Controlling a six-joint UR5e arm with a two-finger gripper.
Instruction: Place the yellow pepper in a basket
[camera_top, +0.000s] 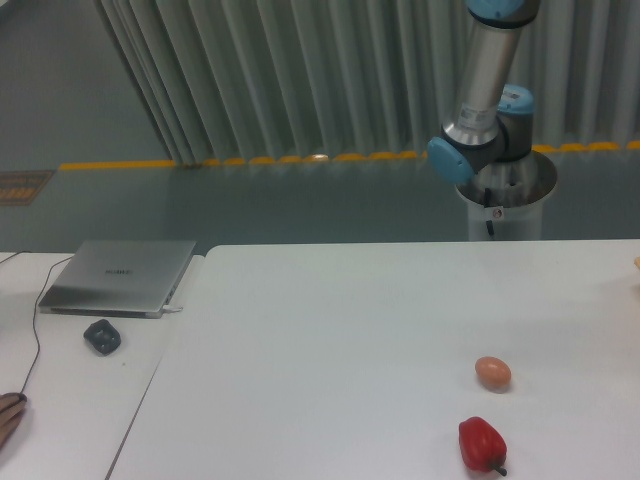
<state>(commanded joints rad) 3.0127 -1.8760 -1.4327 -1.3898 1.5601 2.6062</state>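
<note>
The pincer is out of frame: only the arm's lower part (487, 90) shows, rising from its pedestal (503, 205) behind the far edge of the desk (340, 340), so whether the pincer is apart or together cannot be seen. The yellow pepper does not appear in this view, nor does a basket. On the desk, toward the near right, a brown egg (492, 372) lies just behind a red pepper (481, 444), the two close but not touching. On a second desk to the left sits a closed silver laptop (120, 276), with a small dark object (102, 336) near its front edge.
</note>
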